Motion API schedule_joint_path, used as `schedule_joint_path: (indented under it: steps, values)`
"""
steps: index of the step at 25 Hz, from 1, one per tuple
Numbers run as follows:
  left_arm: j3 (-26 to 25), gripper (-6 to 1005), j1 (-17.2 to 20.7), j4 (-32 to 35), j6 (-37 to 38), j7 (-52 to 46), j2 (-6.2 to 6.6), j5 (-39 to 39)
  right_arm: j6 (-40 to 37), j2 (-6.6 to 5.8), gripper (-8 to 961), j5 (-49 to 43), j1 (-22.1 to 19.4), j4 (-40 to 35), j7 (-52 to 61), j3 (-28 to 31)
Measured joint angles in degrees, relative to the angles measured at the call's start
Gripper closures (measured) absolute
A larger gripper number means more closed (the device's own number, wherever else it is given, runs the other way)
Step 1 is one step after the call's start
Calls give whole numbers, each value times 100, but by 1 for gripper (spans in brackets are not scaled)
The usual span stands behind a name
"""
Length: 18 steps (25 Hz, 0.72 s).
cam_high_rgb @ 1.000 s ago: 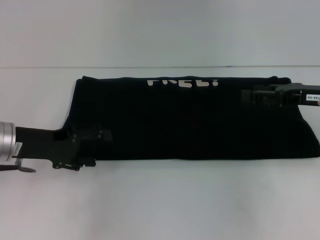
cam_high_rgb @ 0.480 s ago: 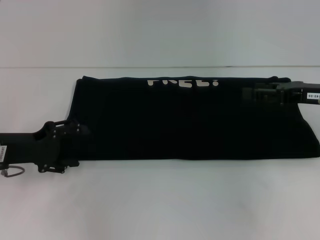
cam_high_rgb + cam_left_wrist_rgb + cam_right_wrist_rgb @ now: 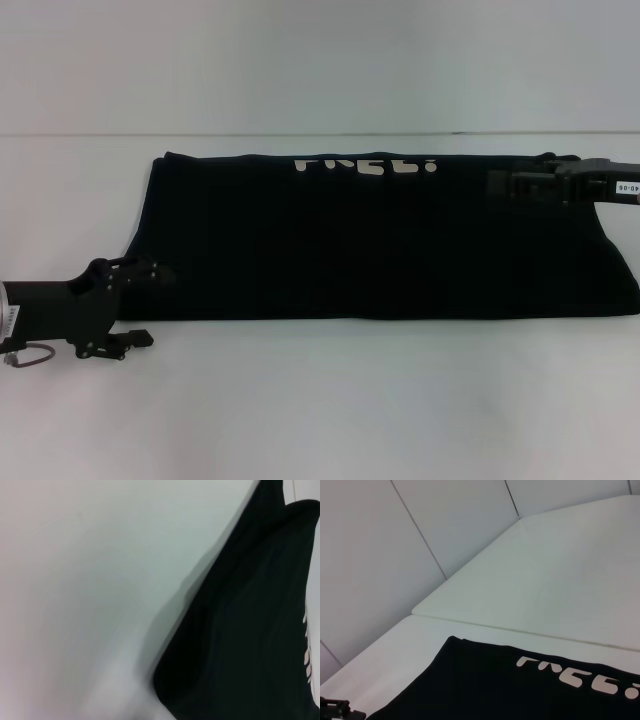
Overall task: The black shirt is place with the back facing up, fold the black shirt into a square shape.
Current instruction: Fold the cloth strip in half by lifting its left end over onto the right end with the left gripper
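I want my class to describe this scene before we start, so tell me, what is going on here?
A two-armed robot is folding a black shirt on a white table. The shirt already lies as a long folded band across the table, with part of its white lettering showing along the far edge. The left pincer sits at the shirt's near left corner, and the right pincer is over the shirt's far right end. Neither visibly lifts the cloth, and the band is not yet a square.

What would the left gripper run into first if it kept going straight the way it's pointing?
Probably the black shirt: the left gripper points toward the robot's right, at the shirt's near left corner. Its height above the table is unclear.
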Motion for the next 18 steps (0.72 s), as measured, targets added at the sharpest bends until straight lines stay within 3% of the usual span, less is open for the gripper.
schedule_joint_path:
  steps: [18]
  values:
    - [-23, 62, -38, -23, -538, 32, 35, 15, 0, -17, 277, 78, -27, -9, -1, 19]
